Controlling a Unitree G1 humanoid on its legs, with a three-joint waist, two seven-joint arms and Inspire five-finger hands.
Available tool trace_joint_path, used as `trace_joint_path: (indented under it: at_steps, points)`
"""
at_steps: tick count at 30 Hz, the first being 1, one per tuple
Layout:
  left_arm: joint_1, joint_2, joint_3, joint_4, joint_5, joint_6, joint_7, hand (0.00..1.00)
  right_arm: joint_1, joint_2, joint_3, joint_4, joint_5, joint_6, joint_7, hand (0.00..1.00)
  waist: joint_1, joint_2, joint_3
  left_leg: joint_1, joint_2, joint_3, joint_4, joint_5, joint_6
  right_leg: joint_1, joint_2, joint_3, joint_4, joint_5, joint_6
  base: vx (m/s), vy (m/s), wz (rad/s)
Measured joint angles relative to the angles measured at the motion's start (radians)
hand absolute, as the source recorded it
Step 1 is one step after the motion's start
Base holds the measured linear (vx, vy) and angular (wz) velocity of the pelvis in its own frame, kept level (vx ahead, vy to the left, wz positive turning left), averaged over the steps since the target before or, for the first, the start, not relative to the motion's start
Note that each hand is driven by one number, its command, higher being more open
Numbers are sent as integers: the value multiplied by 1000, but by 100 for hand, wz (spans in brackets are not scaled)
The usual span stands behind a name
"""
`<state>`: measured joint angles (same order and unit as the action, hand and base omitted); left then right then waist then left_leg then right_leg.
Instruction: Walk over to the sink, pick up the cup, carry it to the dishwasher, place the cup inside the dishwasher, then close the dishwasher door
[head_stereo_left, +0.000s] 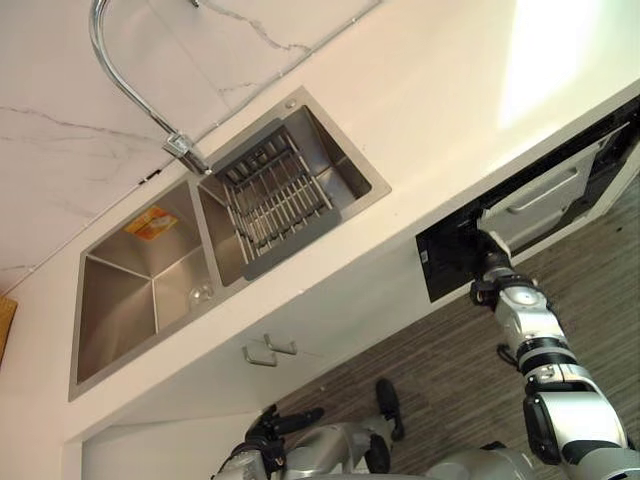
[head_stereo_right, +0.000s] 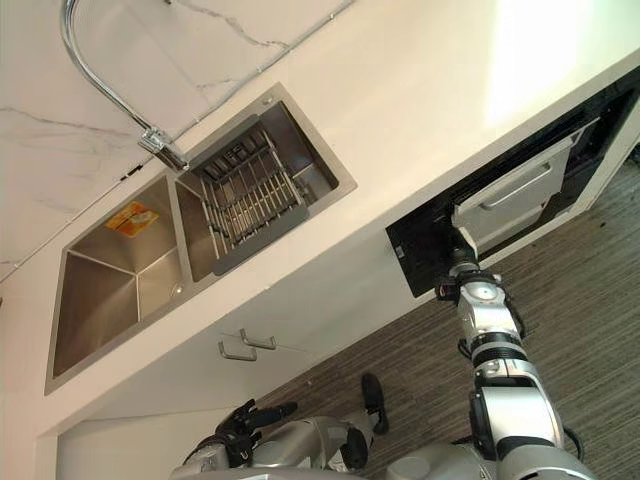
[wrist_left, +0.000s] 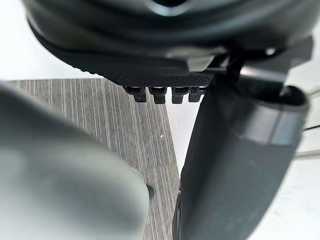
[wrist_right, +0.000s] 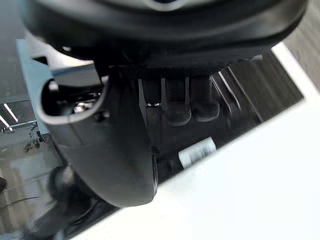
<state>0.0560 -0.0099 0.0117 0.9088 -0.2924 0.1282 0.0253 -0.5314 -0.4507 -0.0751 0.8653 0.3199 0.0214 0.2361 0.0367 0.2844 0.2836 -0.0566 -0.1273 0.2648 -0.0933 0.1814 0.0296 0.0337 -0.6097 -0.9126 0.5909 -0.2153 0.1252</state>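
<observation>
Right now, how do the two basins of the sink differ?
The left basin holds nothing, while the right basin holds a grey rack. The left basin has an orange sticker on its wall; the right basin shows none. Both are steel and share one counter.

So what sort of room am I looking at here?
Most likely a home kitchen: a steel double sink with a curved tap set in a white counter, and a dishwasher built in below it.
</observation>
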Motion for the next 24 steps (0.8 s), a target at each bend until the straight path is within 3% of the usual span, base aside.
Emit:
trace_joint_path:
  at_steps: [6, 9, 13, 15, 17, 18, 19, 20, 21, 22, 23, 24]
  points:
    - [11, 9, 0, -5, -3, 0, -47, 100, 40, 18, -40, -3, 52, 24, 94, 100, 2, -21, -10, 8, 36, 33, -1, -6, -5, -15, 55, 38, -47, -4, -7, -17, -31, -20]
    - [22, 15, 6, -3, -42, 8, -61, 100, 141, 28, -107, 5, 52, 34, 118, 100, 3, -40, -27, 3, 53, 34, -1, -5, -5, -17, 77, 37, -68, -3, -5, 26, -55, -6]
    - [27, 40, 60, 14, -51, 14, -78, 100, 312, 68, -268, 176, 144, 84, 137, 100, 0, -108, -59, 3, 60, 19, -1, -10, -7, 11, 100, 10, -91, 10, -1, 115, -73, 11]
    - [27, 41, 109, 43, -76, 11, -88, 100, 412, 86, -364, 260, 199, 91, 161, 100, -11, -128, -65, 18, 65, 2, -1, -19, -1, 23, 99, 10, -61, 40, -47, 165, -38, 20]
    - [29, 44, 165, 84, -86, 11, -106, 100, 551, 133, -468, 304, 207, 77, 170, 100, -35, -149, -79, 53, 83, -19, 0, -41, -3, 13, 86, 65, 35, 113, -159, 170, 34, 18]
    - [33, 47, 177, 88, -92, 11, -109, 100, 589, 153, -492, 306, 207, 74, 170, 100, -38, -159, -85, 62, 87, -25, 0, -48, 2, 7, 84, 91, 61, 134, -177, 157, 47, 16]
    - [46, 56, 199, 92, -102, 7, -117, 100, 642, 201, -560, 284, 225, 33, 168, 100, -42, -184, -102, 73, 94, -35, 0, -59, 12, -17, 88, 166, 105, 181, -209, 114, 34, 18]
    - [49, 61, 208, 100, -102, 3, -119, 100, 664, 223, -581, 281, 227, 22, 162, 100, -47, -198, -112, 78, 96, -46, 0, -64, 19, -30, 97, 218, 124, 211, -212, 134, 29, 48]
    - [49, 70, 223, 125, -102, -10, -120, 100, 714, 268, -597, 274, 226, 12, 145, 100, -52, -223, -127, 87, 101, -81, 1, -77, 36, -50, 137, 335, 144, 270, -206, 130, 13, 91]
    - [49, 64, 248, 149, -103, -50, -126, 100, 762, 321, -600, 272, 223, -4, 125, 100, -54, -234, -136, 93, 113, -134, 1, -84, 44, -61, 190, 438, 154, 300, -174, 133, -18, 107]
    - [50, 64, 258, 159, -102, -76, -127, 100, 776, 350, -605, 272, 220, -12, 111, 100, -55, -248, -138, 91, 119, -159, 1, -84, 45, -67, 227, 487, 154, 260, -125, 121, -67, 112]
    - [56, 61, 298, 166, -111, -132, -116, 100, 791, 418, -606, 271, 209, -20, 83, 100, -54, -273, -137, 83, 127, -198, 1, -84, 44, -75, 300, 547, 137, 148, -86, 87, -108, 86]
